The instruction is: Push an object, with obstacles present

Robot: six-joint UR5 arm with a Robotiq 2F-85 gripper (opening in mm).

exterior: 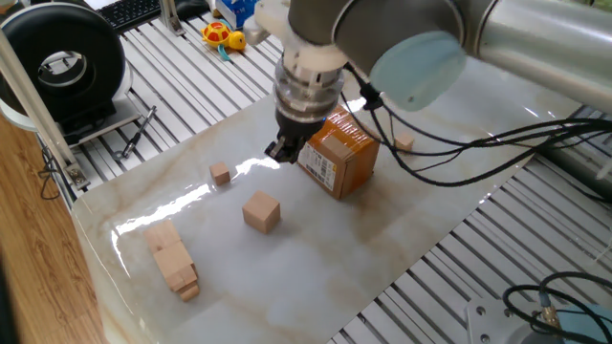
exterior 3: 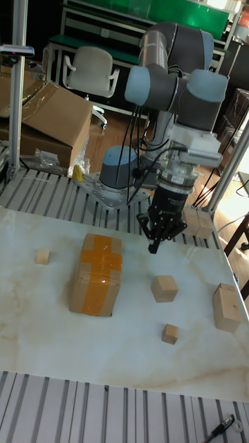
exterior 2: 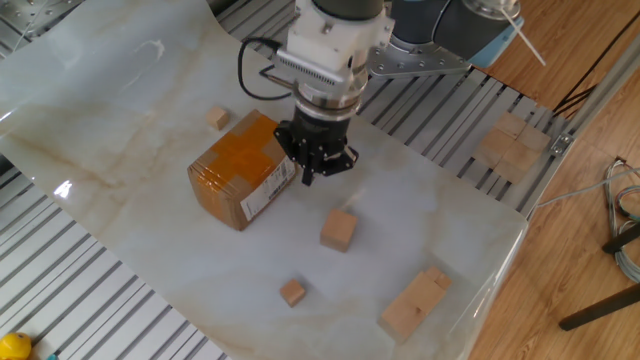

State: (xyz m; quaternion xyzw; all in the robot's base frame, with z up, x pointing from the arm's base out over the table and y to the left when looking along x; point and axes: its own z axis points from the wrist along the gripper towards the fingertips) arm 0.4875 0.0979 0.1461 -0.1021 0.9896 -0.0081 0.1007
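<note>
The object, a plain light-wood cube [exterior: 261, 211] [exterior 2: 338, 229] [exterior 3: 164, 288], rests alone on the marble table. My gripper [exterior: 279, 151] [exterior 2: 320, 172] [exterior 3: 155, 246] hangs above the table beside the end of the cardboard box [exterior: 337, 160] [exterior 2: 240, 180] [exterior 3: 96, 273], a short way behind the cube and not touching it. Its fingers are shut together with nothing between them. One tiny cube [exterior: 221, 174] [exterior 2: 292, 292] [exterior 3: 170, 334] lies in front of the object. The other tiny cube [exterior: 404, 144] [exterior 2: 218, 119] [exterior 3: 43, 257] lies beyond the box. Long pale blocks [exterior: 174, 263] [exterior 2: 414, 303] [exterior 3: 226, 306] lie near the table's edge.
More wooden blocks [exterior 2: 510, 145] [exterior 3: 197, 221] sit on the slatted frame off the marble top. A black round device [exterior: 67, 62] and a yellow toy [exterior: 222, 36] lie beyond the table edge. Cables [exterior: 459, 153] trail from the arm over the box side.
</note>
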